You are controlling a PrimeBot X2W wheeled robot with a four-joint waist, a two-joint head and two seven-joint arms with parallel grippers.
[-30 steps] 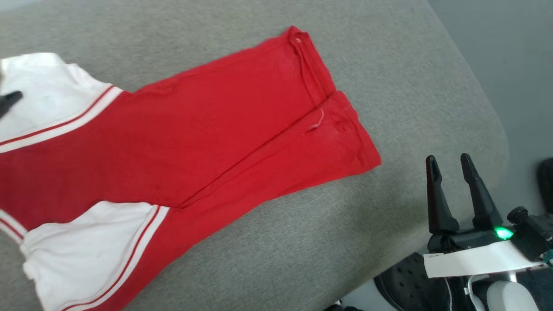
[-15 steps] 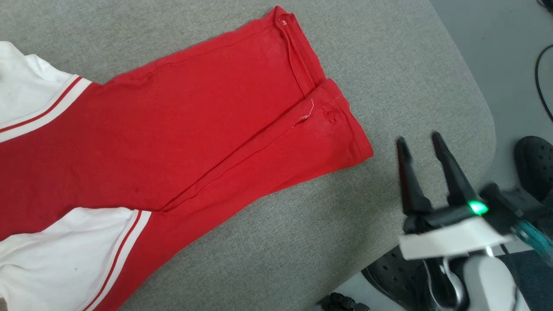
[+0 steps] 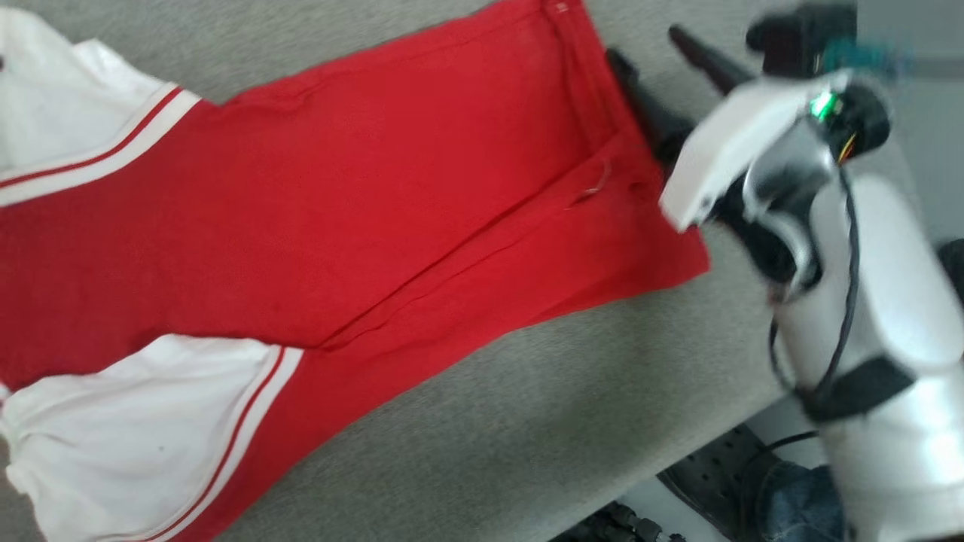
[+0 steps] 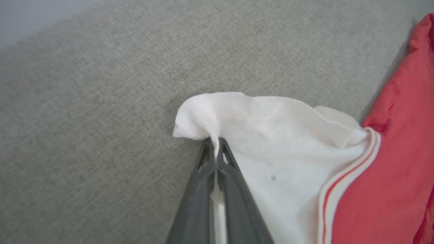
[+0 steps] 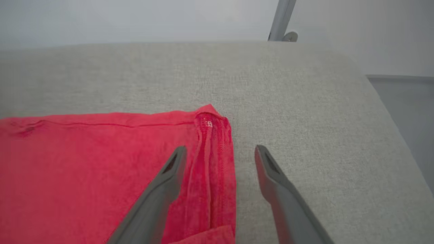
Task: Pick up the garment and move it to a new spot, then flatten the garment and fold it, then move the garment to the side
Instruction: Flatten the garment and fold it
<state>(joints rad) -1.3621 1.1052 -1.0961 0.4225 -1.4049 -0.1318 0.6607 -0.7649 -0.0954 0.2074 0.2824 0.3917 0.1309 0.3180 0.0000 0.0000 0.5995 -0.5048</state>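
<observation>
1. Lying spread on the grey padded surface (image 3: 527,421) is the garment (image 3: 339,196). In head view the red body runs diagonally, with the white sleeves and their red-striped trim at the left and the hem at upper right.
2. Left gripper (image 4: 215,145): fingers pressed together, pinching the edge of a white sleeve (image 4: 271,135). The cloth puckers into a small peak over the tips, and the rest of the sleeve drapes toward the red body.
3. Right gripper (image 5: 220,148): fingers wide apart, nothing held. It straddles the hem (image 5: 213,169) near its corner, with one finger over red cloth and the other over bare grey surface. Neither tip touches down.
4. Head view: right gripper (image 3: 644,44) sits at upper right, motion-blurred, just beside the hem. Its pale forearm (image 3: 866,301) reaches in over the surface's right edge.
5. The hem's end is doubled over along the seam.
</observation>
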